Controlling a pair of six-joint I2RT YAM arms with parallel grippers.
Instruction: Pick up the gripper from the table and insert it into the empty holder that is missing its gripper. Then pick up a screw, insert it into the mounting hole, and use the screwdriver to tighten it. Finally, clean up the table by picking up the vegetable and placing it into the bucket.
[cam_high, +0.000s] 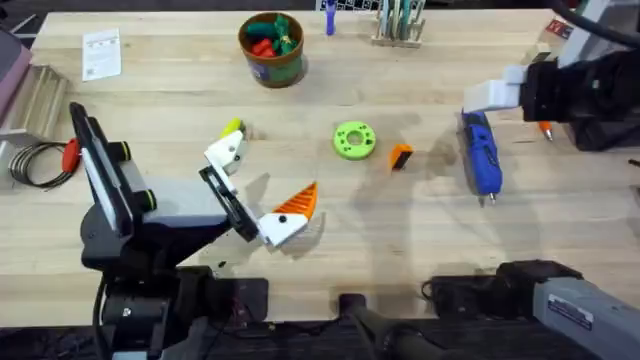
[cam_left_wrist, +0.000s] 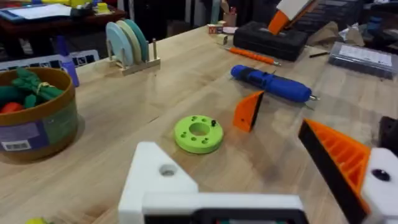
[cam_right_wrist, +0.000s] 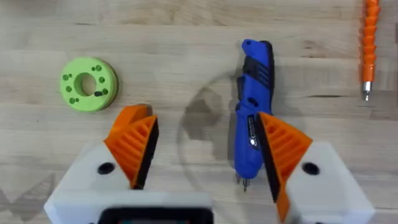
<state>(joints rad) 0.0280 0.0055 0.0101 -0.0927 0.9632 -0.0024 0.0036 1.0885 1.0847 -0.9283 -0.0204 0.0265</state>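
The gripper (cam_high: 400, 156), a small orange wedge with a dark end, is seen lying on the wooden table (cam_high: 400, 240), just beside the green disc (cam_high: 354, 140) and between the disc and the screwdriver (cam_high: 481, 155). In the left wrist view the gripper (cam_left_wrist: 249, 111) is seen standing on its edge, near the disc (cam_left_wrist: 199, 133) and the blue screwdriver (cam_left_wrist: 272, 84). The holder (cam_high: 227, 150), a white block, is seen on the left gripper (cam_high: 255, 190); no orange pad is on it, while an orange pad is seen on the other finger (cam_high: 296, 204). The fingers of the left gripper are spread wide and nothing is held by them. The vegetable (cam_high: 232, 128), small and yellow-green, is seen lying on the table beyond the holder. The bucket (cam_high: 271, 50) is placed at the far side of the table, and red and green toys are seen inside it. The right gripper (cam_right_wrist: 205, 162) is held over the screwdriver (cam_right_wrist: 252, 112). Its orange pads (cam_right_wrist: 135, 146) are wide apart and nothing is held by them. A thin orange driver (cam_right_wrist: 370, 46) is seen lying near the screwdriver, on the side away from the disc (cam_right_wrist: 89, 83).
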